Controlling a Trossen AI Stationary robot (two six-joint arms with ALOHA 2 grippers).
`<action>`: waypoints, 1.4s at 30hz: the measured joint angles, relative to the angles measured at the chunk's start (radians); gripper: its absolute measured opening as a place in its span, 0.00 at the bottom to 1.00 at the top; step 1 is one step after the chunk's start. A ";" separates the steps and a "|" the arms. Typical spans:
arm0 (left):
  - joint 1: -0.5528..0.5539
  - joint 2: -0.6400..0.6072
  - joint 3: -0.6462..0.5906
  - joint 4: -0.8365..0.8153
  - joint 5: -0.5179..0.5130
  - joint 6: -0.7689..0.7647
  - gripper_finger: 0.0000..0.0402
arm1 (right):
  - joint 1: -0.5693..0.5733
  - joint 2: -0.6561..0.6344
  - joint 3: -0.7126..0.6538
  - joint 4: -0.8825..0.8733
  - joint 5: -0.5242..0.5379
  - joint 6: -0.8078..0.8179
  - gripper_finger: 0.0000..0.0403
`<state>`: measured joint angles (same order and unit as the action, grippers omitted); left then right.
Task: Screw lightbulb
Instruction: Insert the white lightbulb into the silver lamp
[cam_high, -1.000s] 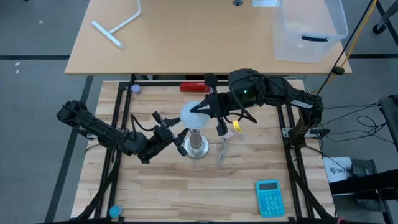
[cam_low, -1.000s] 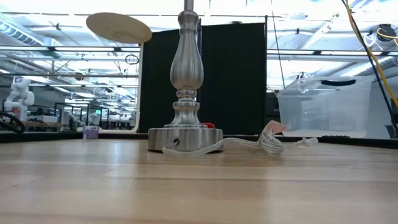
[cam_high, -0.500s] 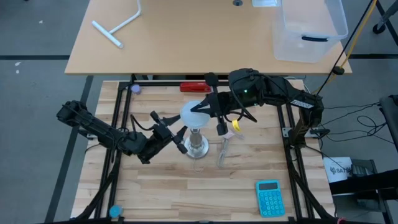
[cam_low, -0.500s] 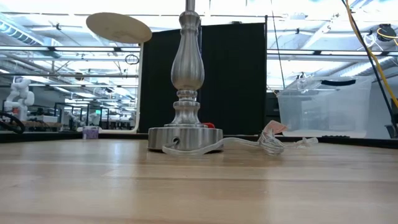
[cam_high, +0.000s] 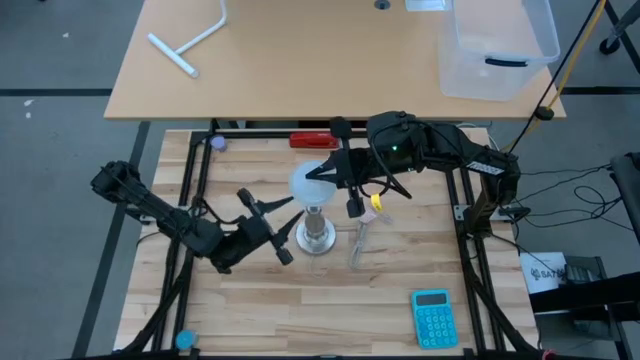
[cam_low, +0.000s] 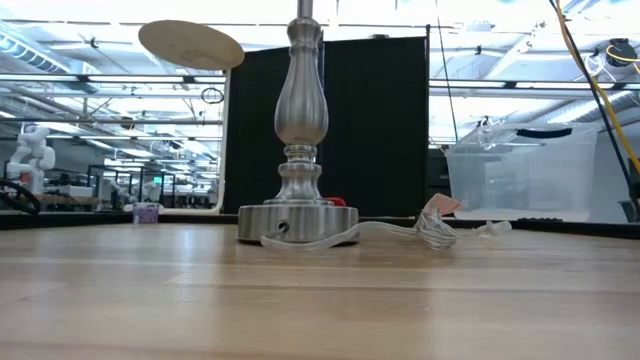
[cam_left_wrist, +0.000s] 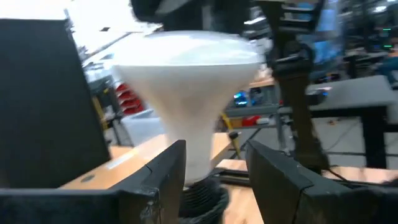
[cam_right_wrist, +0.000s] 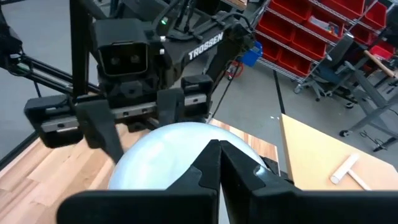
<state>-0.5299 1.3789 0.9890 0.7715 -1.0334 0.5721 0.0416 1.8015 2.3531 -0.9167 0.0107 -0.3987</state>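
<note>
One "TROSSEN" label, left arm (cam_right_wrist: 205, 45)

I'm working in a robotics lab or workshop.
Red parts bins (cam_right_wrist: 323, 31) on wire shelving, another small white robot arm (cam_low: 28, 150) at a far bench, bright open industrial ceiling.

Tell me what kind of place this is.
Probably a robotics lab or workshop: two arms work over a wooden table in a black frame, red storage bins line shelves behind, and a small white robot stands in the room beyond.
</note>
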 joint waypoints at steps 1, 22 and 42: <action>0.005 0.001 0.000 -0.004 0.026 0.003 0.42 | 0.000 0.000 0.000 0.004 0.000 -0.001 0.00; 0.166 0.008 0.000 -0.082 0.180 -0.186 0.76 | 0.000 0.000 0.000 0.006 0.018 0.013 0.00; 0.199 0.008 0.000 -0.099 0.257 -0.228 0.37 | 0.001 0.000 0.000 0.005 0.012 0.020 0.00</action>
<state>-0.3305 1.3872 0.9890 0.6727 -0.7765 0.3442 0.0422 1.8015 2.3531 -0.9119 0.0223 -0.3782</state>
